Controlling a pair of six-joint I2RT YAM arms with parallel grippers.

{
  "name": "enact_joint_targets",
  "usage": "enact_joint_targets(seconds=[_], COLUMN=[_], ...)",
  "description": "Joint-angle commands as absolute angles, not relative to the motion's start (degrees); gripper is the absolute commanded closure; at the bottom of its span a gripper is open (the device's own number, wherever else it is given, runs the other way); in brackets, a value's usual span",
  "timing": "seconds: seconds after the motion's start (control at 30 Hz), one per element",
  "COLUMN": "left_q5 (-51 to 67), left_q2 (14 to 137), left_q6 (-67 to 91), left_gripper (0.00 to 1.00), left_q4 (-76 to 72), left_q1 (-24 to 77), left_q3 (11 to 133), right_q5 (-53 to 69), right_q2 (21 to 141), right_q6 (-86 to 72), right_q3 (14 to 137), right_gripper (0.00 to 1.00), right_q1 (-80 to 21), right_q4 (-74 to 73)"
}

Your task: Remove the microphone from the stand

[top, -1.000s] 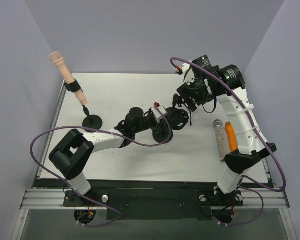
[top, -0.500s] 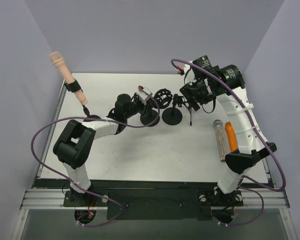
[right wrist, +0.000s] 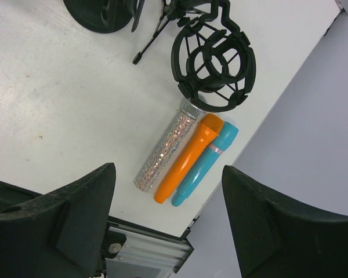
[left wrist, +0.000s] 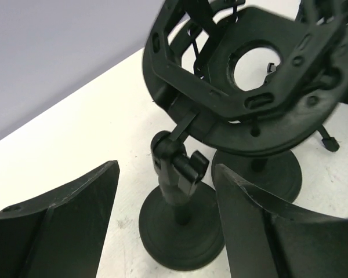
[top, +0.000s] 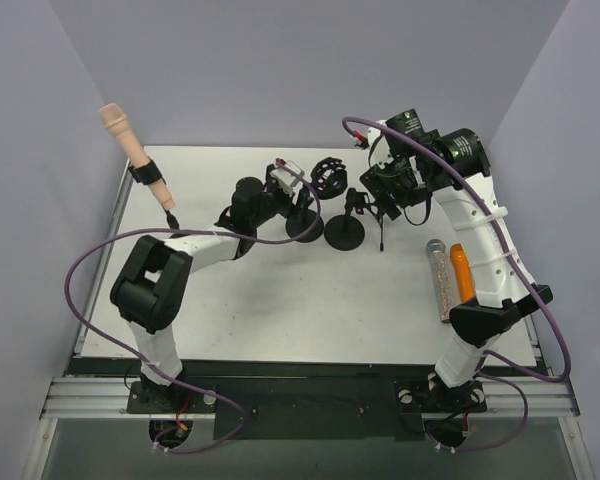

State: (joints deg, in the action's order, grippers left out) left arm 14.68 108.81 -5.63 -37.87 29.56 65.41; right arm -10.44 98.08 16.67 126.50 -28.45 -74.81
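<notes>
**A:** How do we find the left gripper (left wrist: 165, 174)?

**B:** We see it wide open and gripping nothing. The stem of a black desk stand (left wrist: 177, 191) rises in the gap between its fingers (left wrist: 64, 226) and touches neither one. The stand's shock mount (left wrist: 249, 75) is tilted, above and ahead of the fingertips. Through its centre hole we see the white table (left wrist: 75, 145).

**A:** And the microphone we are after?

**B:** In the top view the peach microphone (top: 117, 127) leans in the clip of its own microphone stand (top: 148, 175). It is far out to the left of the left gripper, beyond that arm's elbow. Neither gripper touches it or is near it.

**A:** What do we say of the right gripper (right wrist: 167, 174)?

**B:** Its fingers are also spread, with only table between them. Just past the fingertips three microphones lie side by side, touching: a silver glitter microphone (right wrist: 165, 153), an orange microphone (right wrist: 188, 156) and a teal microphone (right wrist: 206, 162). Farther ahead we see a tripod shock mount (right wrist: 214, 55) just beyond the heads of the three. A round base (right wrist: 98, 11) sits to its left at the top edge of that view.
</notes>
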Motion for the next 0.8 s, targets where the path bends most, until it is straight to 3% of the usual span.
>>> enact_joint_targets(seconds=[0.0, 0.2, 0.43, 0.53, 0.77], left_q5=[12.83, 12.31, -3.04, -9.92, -5.46], left_q2=[95.04, 74.06, 53.02, 50.98, 55.01], left_q6=[-6.15, -5.8, -9.21, -10.55, 3.93], left_gripper=[0.22, 0.22, 0.17, 0.16, 0.07], left_q4=[-34.65, -18.04, -0.2, 6.57, 16.0], left_q1=[29.18, 29.18, 28.22, 25.5, 3.62], left_q3=[61.72, 54.85, 55.71, 59.66, 71.1], right_q5=[-9.15, -6.16, -2.91, 1.47, 10.1], right_q2=[99.14, 100.55, 101.51, 102.3, 104.24], right_q6=[16.7, 17.4, 17.05, 17.05, 13.89], right_q3=[131.3, 133.85, 136.22, 138.16, 141.16], right_gripper=[0.31, 0.31, 0.31, 0.3, 0.29], right_q1=[-27.95, -27.95, -28.04, -27.95, -28.39], right_q4=[-75.41, -75.06, -75.06, -75.23, -70.24])
